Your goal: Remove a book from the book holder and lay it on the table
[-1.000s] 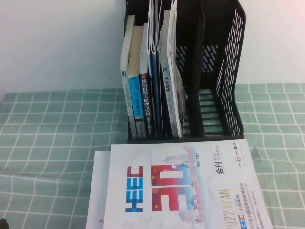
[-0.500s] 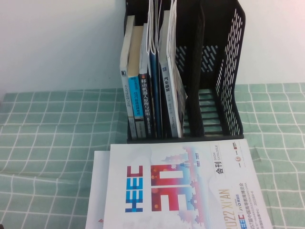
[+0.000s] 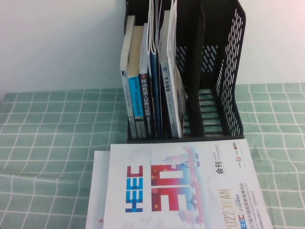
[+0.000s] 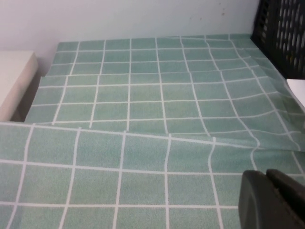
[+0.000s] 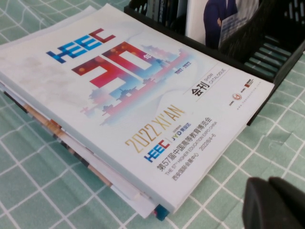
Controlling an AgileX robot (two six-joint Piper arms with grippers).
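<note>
Nothing has shifted on the table [image 3: 47, 143] in the past second: the book [image 3: 186, 191], a white glossy magazine lettered "HEEC" in blue and "30" in red, lies flat on the green checked cloth just in front of the book holder [image 3: 228, 71], on top of a small stack of other publications [image 3: 97, 191]. Several blue-spined books [image 3: 143, 100] stand upright in the black rack's left slots, while its right slots hold nothing. Near the magazine's right corner, the right gripper [image 5: 276, 202] hovers well above the cloth with its fingers pressed together, holding nothing. Off to the left, the left gripper [image 4: 271, 198] sits low over bare cloth, its dark fingers likewise closed and empty.
</note>
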